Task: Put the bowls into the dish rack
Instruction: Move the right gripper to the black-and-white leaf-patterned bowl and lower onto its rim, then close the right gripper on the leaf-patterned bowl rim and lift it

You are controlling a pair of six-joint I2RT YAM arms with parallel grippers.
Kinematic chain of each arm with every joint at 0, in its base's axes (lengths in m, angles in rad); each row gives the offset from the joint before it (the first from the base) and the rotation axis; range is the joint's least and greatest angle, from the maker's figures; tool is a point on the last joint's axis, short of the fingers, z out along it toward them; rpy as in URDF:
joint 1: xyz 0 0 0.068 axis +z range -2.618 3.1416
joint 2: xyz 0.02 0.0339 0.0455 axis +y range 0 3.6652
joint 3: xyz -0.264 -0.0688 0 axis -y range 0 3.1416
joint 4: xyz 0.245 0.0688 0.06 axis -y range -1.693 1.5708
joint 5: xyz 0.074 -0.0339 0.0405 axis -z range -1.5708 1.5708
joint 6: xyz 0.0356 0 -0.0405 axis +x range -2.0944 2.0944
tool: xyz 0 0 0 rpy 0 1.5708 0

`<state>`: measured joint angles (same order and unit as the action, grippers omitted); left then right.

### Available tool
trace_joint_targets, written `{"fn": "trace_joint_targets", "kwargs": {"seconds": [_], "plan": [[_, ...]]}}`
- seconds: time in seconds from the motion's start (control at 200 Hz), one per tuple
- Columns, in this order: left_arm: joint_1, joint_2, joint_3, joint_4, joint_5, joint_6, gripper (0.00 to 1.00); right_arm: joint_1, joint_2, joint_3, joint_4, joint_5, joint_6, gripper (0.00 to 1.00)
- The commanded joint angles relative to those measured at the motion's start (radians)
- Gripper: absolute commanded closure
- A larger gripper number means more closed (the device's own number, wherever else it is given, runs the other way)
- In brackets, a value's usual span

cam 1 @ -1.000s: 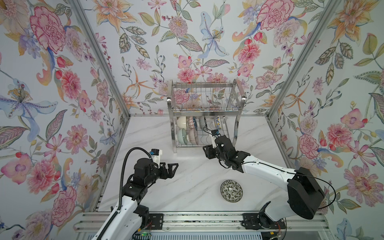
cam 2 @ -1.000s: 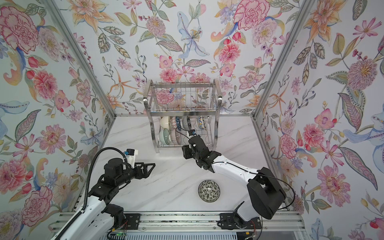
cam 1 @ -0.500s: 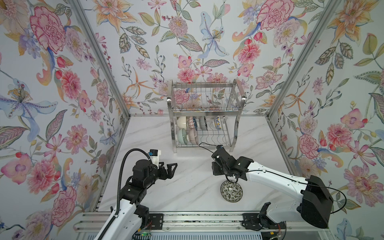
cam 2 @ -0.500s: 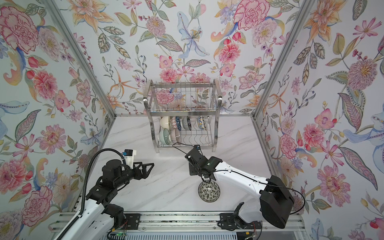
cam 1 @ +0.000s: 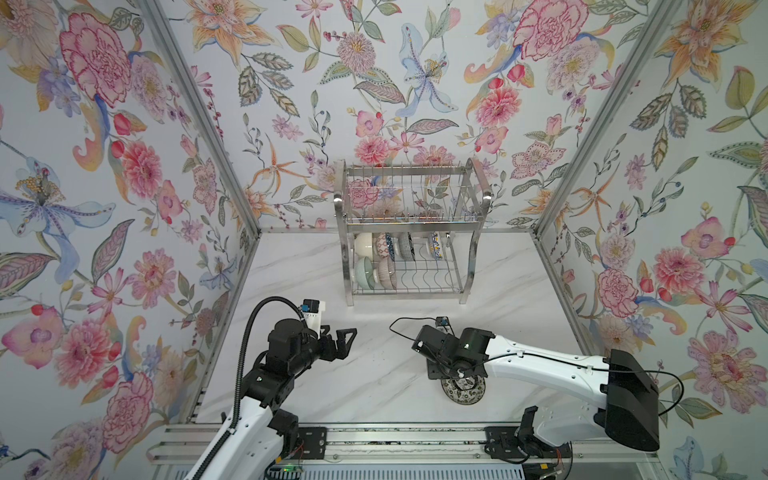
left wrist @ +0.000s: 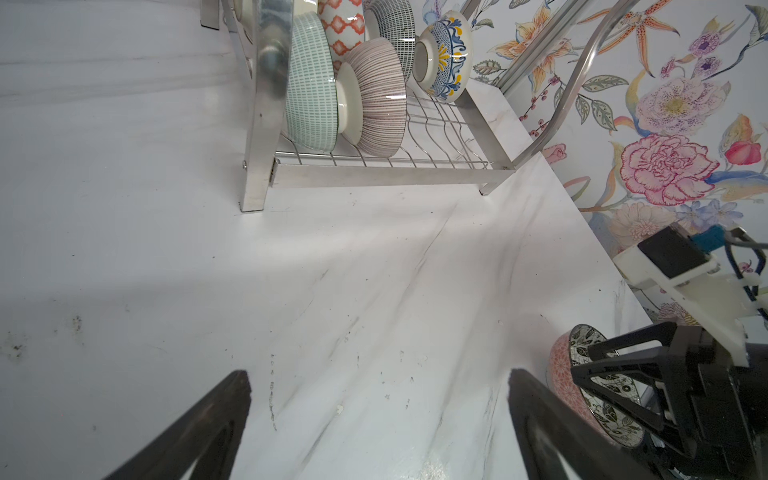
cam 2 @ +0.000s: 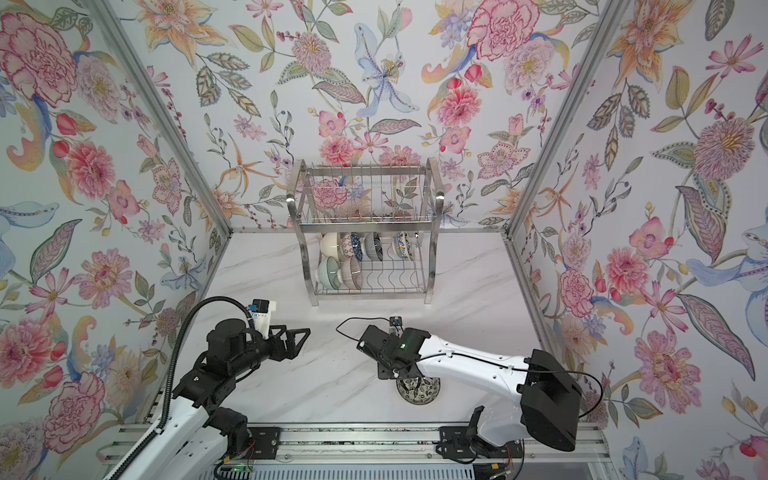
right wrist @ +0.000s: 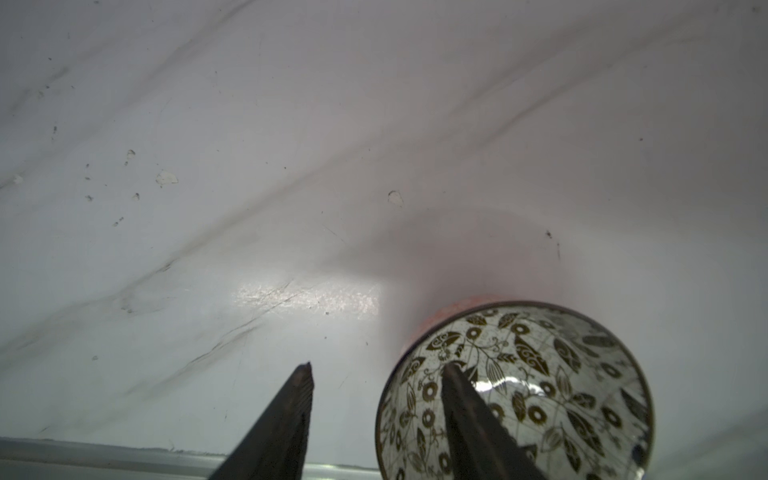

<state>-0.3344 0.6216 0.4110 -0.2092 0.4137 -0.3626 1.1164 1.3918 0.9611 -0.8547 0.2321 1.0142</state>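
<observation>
Your right gripper has just left the two-tier stainless steel wire dish rack. A second ago it was at the front of the lower shelf; now it has swung back and come down over the round black-and-white leafy ceramic bowl. The previous bowl looks delivered, and this is the pickup of the only bowl I can see out on the white marbled tabletop.

In both top views that bowl sits upright at about 5 o'clock on the table, well apart from the rack at 12 o'clock. The gripper stands over the bowl's 11 o'clock edge.

In the right wrist view the right gripper has its jaws partly apart and straddling the rim. One finger hangs over the patterned inside of the bowl; the other is outside, over bare table. A clear gap shows on the outer side, so nothing is clamped yet. Whether the inner finger touches the glaze, I cannot tell.

Your left gripper hovers at about 8 o'clock with its jaws spread wide and nothing between them. In its wrist view the bowl shows a pink outer wall.

You will likely need to lower a little and then close on the rim.
</observation>
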Motion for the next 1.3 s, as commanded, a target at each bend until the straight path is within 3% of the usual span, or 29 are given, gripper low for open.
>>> {"fn": "trace_joint_targets", "kwargs": {"seconds": [0.0, 0.25, 0.761, 1.021, 1.296], "plan": [[-0.014, -0.005, 0.035, -0.019, -0.007, 0.015, 0.01, 0.024, 0.018, -0.006, -0.052, -0.016, 0.105, 0.48], [-0.03, -0.011, 0.037, -0.027, -0.023, 0.018, 0.01, 0.038, 0.03, -0.036, -0.045, -0.046, 0.151, 0.53], [-0.054, -0.009, 0.037, -0.032, -0.038, 0.021, 0.01, 0.038, 0.078, -0.075, 0.035, -0.092, 0.132, 0.76], [-0.056, 0.001, 0.036, -0.033, -0.036, 0.022, 0.01, 0.051, 0.175, 0.004, 0.039, -0.075, 0.023, 0.91], [-0.057, 0.005, 0.036, -0.032, -0.039, 0.024, 0.01, 0.092, 0.295, 0.139, 0.024, 0.005, -0.133, 0.96]]}}
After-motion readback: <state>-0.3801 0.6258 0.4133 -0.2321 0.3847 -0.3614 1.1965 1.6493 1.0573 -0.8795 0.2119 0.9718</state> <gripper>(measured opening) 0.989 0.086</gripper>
